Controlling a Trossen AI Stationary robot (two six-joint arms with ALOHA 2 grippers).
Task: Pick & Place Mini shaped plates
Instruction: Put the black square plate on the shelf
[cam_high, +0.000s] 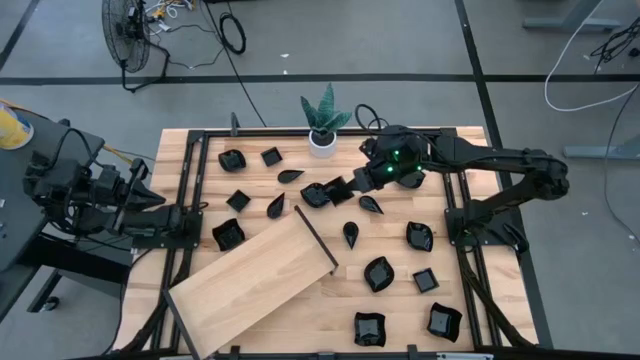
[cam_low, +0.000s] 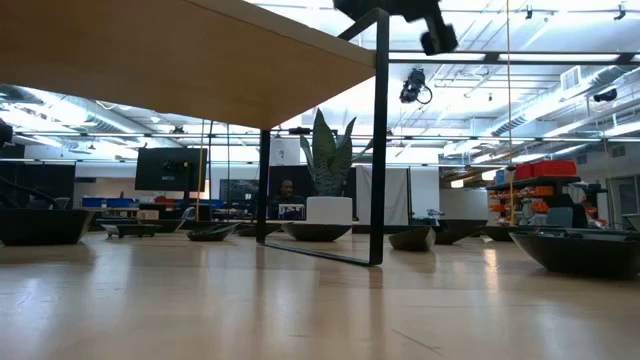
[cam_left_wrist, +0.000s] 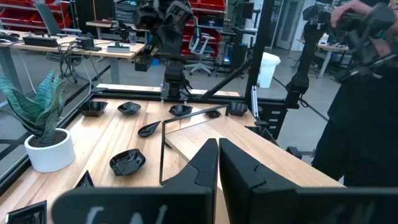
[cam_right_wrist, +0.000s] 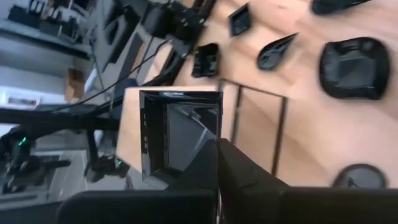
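Several small glossy black mini shaped plates lie scattered on the wooden table, among them a wavy one and a teardrop one. My right gripper reaches in from the table's right side at the far middle and is shut on a square mini plate, which it holds above the table. My left gripper waits shut at the table's left edge, touching nothing; its closed fingers point across the table. My right gripper pinches the square plate between its two fingers at one rim edge near a corner. The fingers slant down from the table's right side. The plate is lifted clear of the table and tilted, its hollow side toward the wrist camera.
A large light wooden board on thin black legs stands slanted over the near left of the table. A white pot with a green plant sits at the far edge. A black frame borders the table. A person stands beyond the table.
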